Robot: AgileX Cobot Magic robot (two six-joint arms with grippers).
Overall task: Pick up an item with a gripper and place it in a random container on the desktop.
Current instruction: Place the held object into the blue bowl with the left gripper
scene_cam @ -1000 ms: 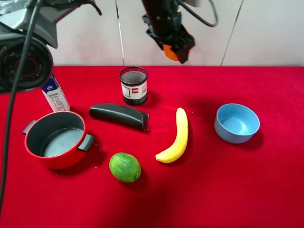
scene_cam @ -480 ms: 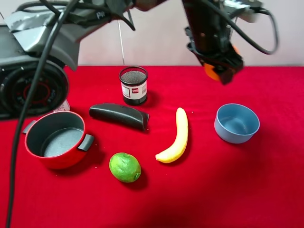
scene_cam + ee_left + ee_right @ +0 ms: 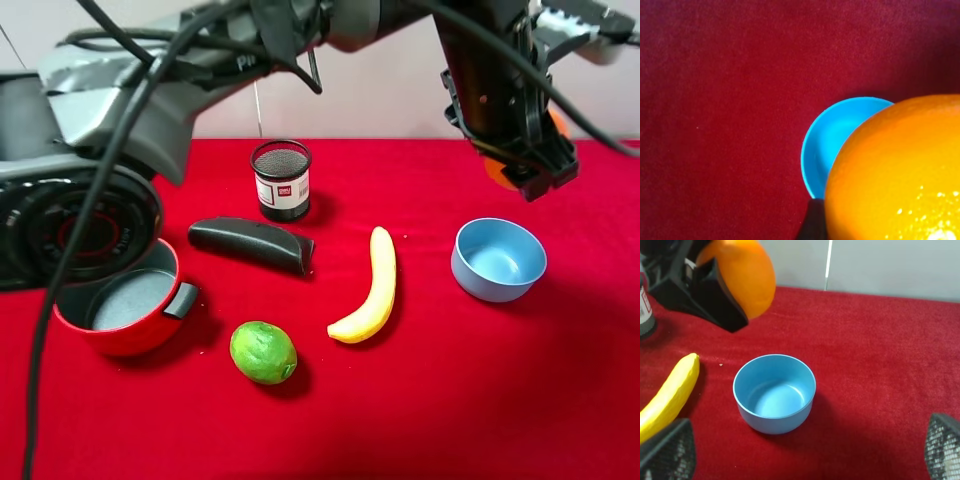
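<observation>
Orange fruit (image 3: 742, 275) clamped in the fingers of the left gripper (image 3: 525, 168), held clear above the table (image 3: 420, 400). The blue bowl (image 3: 470, 272) lies below, only partly under the fruit. Right gripper (image 3: 805, 455), fingers spread wide and empty, hangs near the bowl.

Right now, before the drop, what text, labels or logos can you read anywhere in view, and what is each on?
Nothing reads cleanly.
Black mesh cup: white label with a red logo, too small to read.
Left arm: pale lettering by the cables, partly hidden, unreadable.
Orange, blue bowl, banana, lime, red pot: no markings visible.
</observation>
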